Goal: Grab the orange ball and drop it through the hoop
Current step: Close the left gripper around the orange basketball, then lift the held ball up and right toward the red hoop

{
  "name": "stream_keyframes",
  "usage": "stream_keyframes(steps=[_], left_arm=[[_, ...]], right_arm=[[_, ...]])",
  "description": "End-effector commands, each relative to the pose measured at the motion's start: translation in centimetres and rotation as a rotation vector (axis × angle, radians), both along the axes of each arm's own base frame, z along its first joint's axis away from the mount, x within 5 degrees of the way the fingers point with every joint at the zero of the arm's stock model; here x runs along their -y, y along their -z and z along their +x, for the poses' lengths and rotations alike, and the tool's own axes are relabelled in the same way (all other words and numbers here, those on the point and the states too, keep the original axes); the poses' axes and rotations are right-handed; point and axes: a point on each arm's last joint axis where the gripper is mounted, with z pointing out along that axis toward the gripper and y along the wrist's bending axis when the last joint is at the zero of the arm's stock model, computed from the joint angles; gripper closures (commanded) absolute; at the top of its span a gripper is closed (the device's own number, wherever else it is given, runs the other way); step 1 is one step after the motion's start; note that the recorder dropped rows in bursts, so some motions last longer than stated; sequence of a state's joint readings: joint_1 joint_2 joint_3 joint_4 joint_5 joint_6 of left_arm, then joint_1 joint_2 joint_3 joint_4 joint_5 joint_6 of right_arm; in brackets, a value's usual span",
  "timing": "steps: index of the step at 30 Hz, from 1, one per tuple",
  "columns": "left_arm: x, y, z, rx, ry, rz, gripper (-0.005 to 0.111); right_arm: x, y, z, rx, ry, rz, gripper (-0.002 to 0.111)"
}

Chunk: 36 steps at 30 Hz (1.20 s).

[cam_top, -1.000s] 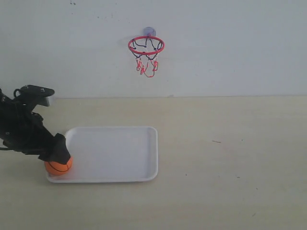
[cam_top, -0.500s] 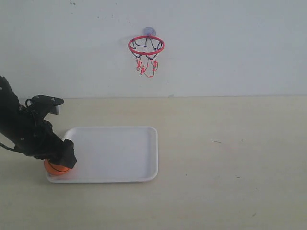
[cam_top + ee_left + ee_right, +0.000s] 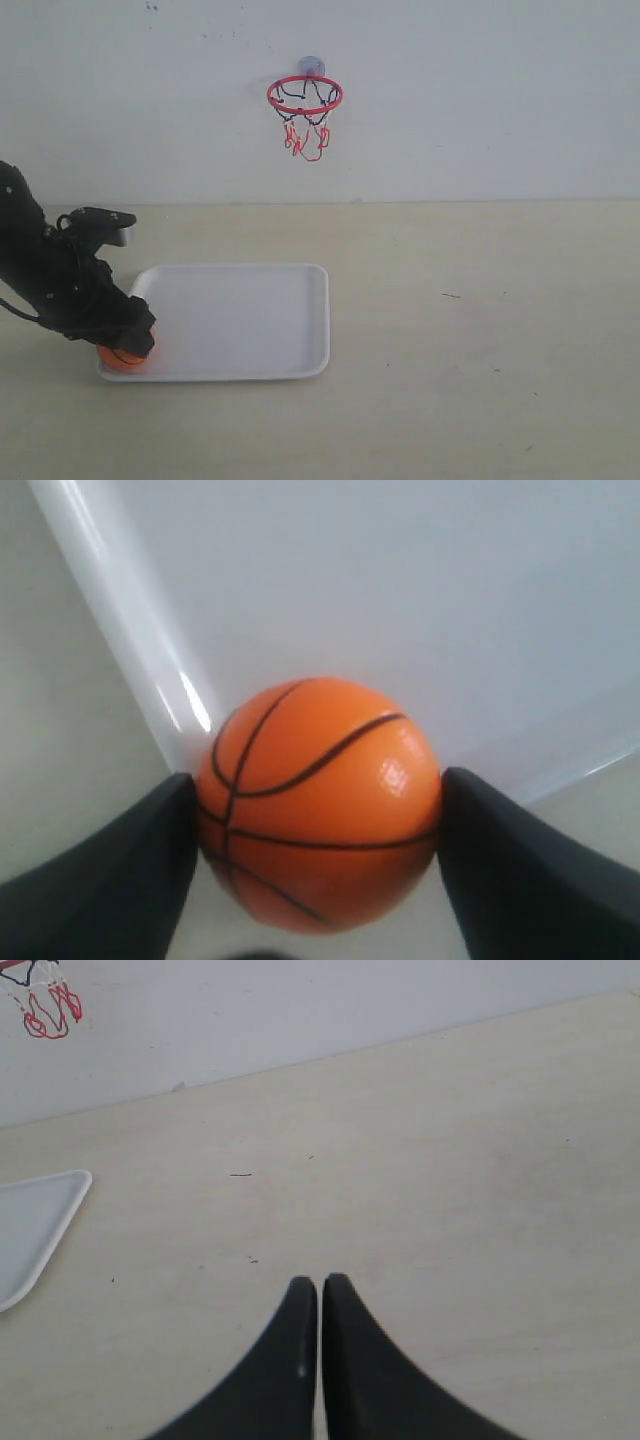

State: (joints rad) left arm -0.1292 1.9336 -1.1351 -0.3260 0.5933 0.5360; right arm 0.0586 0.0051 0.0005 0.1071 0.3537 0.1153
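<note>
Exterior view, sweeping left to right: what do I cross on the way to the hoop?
Left arm → orange ball, held in the left claw at the tray's near-left corner → white tray → hoop up on the wall.

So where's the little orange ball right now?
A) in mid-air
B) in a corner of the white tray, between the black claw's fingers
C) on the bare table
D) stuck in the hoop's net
B: the orange ball sits in a corner of the white tray, with the fingers of the left gripper against both its sides.
</note>
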Motion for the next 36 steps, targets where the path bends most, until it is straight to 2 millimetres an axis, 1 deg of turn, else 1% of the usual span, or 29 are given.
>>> stream_keyframes(steps=[1, 6, 8, 9, 13, 16, 20, 22, 24, 28, 29, 30, 31, 32, 33, 34, 35, 36], left_arm=[[0.3, 0.4, 0.0, -0.02, -0.013, -0.003, 0.058], [0.3, 0.3, 0.0, -0.02, -0.012, -0.004, 0.089], [0.3, -0.5, 0.3, 0.001, -0.011, -0.008, 0.1], [0.4, -1.1, 0.5, 0.017, -0.009, -0.012, 0.103], [0.7, -5.1, 2.1, 0.134, -0.002, -0.037, 0.103], [1.3, -8.2, 3.7, 0.233, -0.025, -0.104, 0.103], [2.6, -12.0, 5.9, 0.387, 0.054, -0.218, 0.103], [3.2, -13.2, 7.1, 0.451, 0.09, -0.279, 0.103], [3.7, -14.1, 8.5, 0.492, 0.088, -0.335, 0.103], [4.4, -14.4, 11.2, 0.546, 0.106, -0.368, 0.103], [4.6, -14.8, 12.6, 0.579, 0.122, -0.376, 0.103], [4.7, -15.2, 13.2, 0.603, 0.13, -0.381, 0.103], [5.0, -15.6, 14.5, 0.642, 0.129, -0.409, 0.103], [5.2, -15.6, 15.0, 0.65, 0.125, -0.432, 0.103], [5.5, -16.0, 16.1, 0.69, 0.131, -0.461, 0.103], [5.6, -16.2, 16.5, 0.706, 0.133, -0.472, 0.103], [6.0, -16.5, 17.1, 0.728, 0.142, -0.525, 0.103], [6.2, -16.5, 17.3, 0.733, 0.15, -0.552, 0.103]], right_arm=[[0.1, -0.1, 0.0, 0.012, 0.009, -0.011, 0.107], [0.1, -0.1, 0.0, 0.012, 0.009, -0.011, 0.107], [0.1, -0.1, 0.0, 0.012, 0.009, -0.011, 0.107], [0.1, -0.1, 0.0, 0.012, 0.009, -0.011, 0.107], [0.1, -0.1, 0.0, 0.012, 0.009, -0.011, 0.107], [0.1, -0.1, 0.0, 0.012, 0.009, -0.011, 0.107], [0.1, -0.1, 0.0, 0.012, 0.009, -0.011, 0.107], [0.1, -0.1, 0.0, 0.012, 0.009, -0.011, 0.107], [0.1, -0.1, 0.0, 0.012, 0.009, -0.011, 0.107], [0.1, -0.1, 0.0, 0.012, 0.009, -0.011, 0.107], [0.1, -0.1, 0.0, 0.012, 0.009, -0.011, 0.107], [0.1, -0.1, 0.0, 0.012, 0.009, -0.011, 0.107], [0.1, -0.1, 0.0, 0.012, 0.009, -0.011, 0.107], [0.1, -0.1, 0.0, 0.012, 0.009, -0.011, 0.107], [0.1, -0.1, 0.0, 0.012, 0.009, -0.011, 0.107], [0.1, -0.1, 0.0, 0.012, 0.009, -0.011, 0.107], [0.1, -0.1, 0.0, 0.012, 0.009, -0.011, 0.107], [0.1, -0.1, 0.0, 0.012, 0.009, -0.011, 0.107]])
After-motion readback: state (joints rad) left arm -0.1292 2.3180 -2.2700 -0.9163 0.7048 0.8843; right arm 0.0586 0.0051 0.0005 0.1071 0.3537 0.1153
